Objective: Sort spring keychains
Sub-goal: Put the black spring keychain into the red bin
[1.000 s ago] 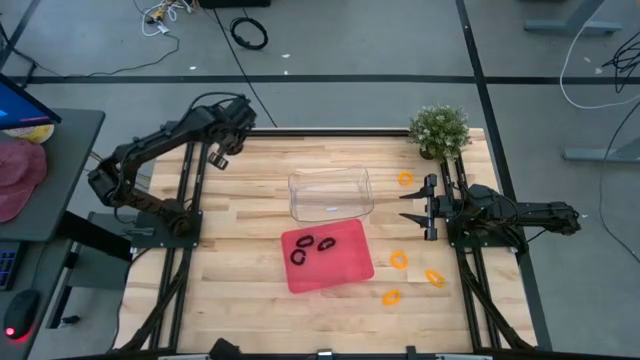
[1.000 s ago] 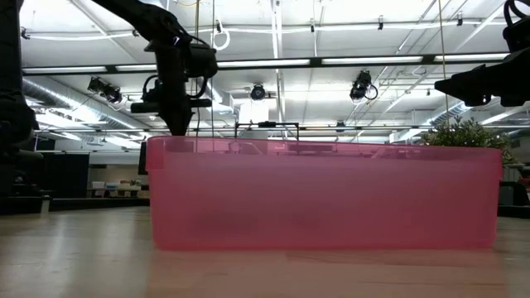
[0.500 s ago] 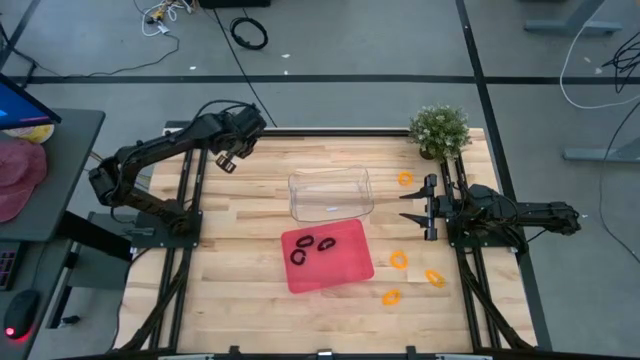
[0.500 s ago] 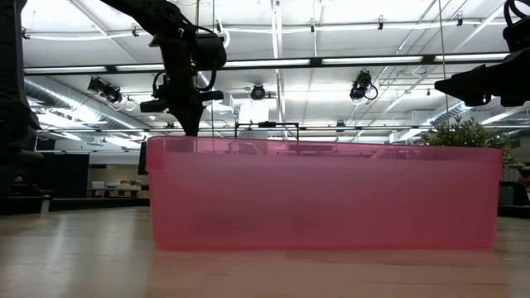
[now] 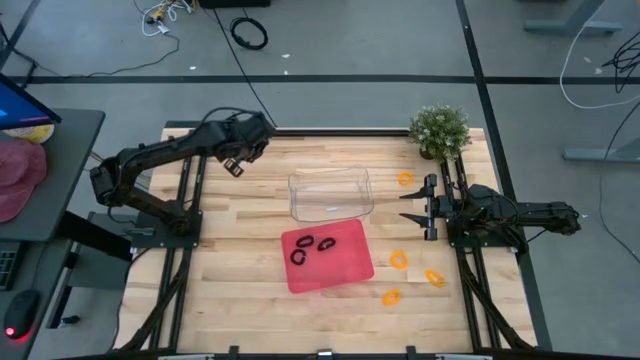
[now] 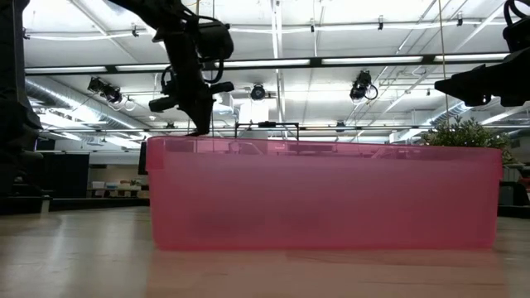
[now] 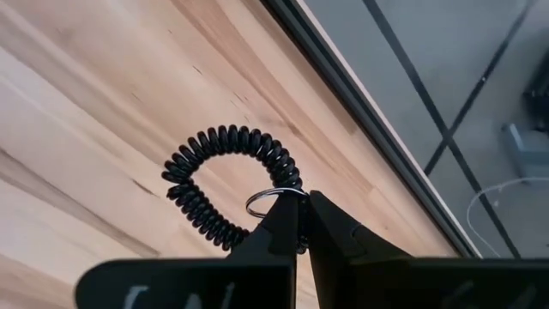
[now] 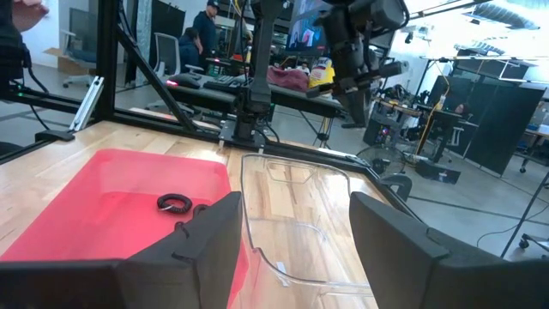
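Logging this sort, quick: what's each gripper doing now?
Left gripper: shut on a black spring keychain.
Right gripper: open, holding nothing.

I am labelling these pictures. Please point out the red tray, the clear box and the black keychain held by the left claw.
red tray (image 5: 350, 262), high view, bare floor near its right edge.
clear box (image 5: 330, 194), high view, middle of its bottom.
black keychain (image 7: 225, 142), left wrist view, top of the coil loop.

Bright, even overhead strip lighting, soft shadows, and a blurred low-view foreground.
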You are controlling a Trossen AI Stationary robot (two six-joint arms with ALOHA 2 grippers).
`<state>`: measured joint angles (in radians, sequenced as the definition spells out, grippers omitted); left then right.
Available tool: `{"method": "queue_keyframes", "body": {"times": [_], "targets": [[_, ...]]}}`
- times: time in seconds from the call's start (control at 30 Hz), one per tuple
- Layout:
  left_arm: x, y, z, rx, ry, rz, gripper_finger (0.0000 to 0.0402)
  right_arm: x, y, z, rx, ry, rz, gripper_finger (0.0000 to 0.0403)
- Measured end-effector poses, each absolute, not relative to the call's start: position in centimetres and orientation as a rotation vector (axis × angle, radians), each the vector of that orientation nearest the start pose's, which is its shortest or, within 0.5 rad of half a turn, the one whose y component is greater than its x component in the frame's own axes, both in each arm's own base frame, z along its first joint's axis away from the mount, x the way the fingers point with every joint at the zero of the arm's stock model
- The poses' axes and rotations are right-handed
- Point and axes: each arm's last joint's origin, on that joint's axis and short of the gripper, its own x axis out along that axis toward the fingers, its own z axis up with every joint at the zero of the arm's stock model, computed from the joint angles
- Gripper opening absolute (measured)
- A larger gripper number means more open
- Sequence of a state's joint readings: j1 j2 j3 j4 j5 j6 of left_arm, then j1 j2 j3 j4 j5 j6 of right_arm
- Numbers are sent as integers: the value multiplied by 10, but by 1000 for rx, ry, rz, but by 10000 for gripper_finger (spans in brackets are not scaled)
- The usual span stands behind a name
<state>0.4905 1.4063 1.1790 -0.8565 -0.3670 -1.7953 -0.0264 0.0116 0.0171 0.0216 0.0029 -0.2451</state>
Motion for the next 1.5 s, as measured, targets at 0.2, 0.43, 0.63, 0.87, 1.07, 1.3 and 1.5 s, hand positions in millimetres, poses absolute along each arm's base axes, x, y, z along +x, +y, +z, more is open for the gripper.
{"method": "queue_keyframes", "body": {"times": [0.2, 0.43, 0.63, 0.87, 1.07, 1.3, 1.5], "targets": [[248, 130, 287, -1545, 33, 1462, 10, 97, -3, 171, -245, -24, -33, 222], [258, 122, 310, -1530, -33, 1388, 10, 97, -3, 171, -245, -24, -32, 222], [259, 110, 360, -1485, -79, 1329, 10, 97, -3, 171, -245, -24, -32, 222], [258, 99, 408, -1452, -77, 1304, 9, 97, -3, 171, -245, -24, -32, 222], [279, 96, 422, -1444, -14, 1277, 9, 97, -3, 171, -245, -24, -32, 222], [309, 92, 411, -1453, 84, 1269, 9, 97, -3, 171, -245, -24, -32, 222], [324, 91, 399, -1447, 142, 1277, 9, 97, -3, 171, -245, -24, -32, 222]]}}
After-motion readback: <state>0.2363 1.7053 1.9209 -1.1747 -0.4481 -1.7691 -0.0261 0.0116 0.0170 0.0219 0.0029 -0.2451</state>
